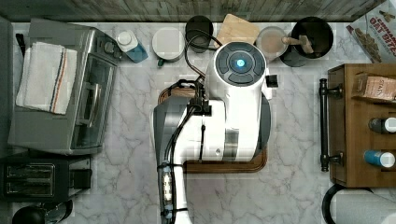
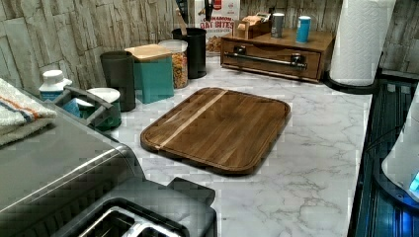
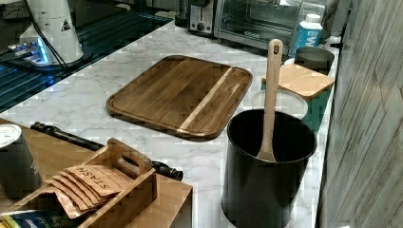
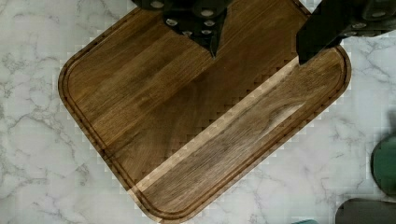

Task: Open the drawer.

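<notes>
The drawer (image 2: 269,63) is the front of a small wooden cabinet (image 1: 338,126) at the top view's right; it sits flush with the cabinet. Its long black bar handle (image 1: 323,123) runs along the front on two posts, also seen as a handle (image 2: 269,59) in the left view and a handle (image 3: 95,145) in the right view. My arm (image 1: 236,102) hangs over the middle of the counter. In the wrist view my gripper (image 4: 259,49) is open, its black fingers (image 4: 205,30) apart with nothing between them, above the wooden cutting board (image 4: 187,121), well away from the drawer.
A grey toaster oven (image 1: 70,102) and a black toaster (image 1: 42,179) stand at the top view's left. Canisters, a black utensil pot (image 1: 312,39) and a cereal box line the back wall. Bottles and a tea-bag box (image 3: 95,187) sit on the cabinet. A paper towel roll (image 2: 360,39) stands beside it.
</notes>
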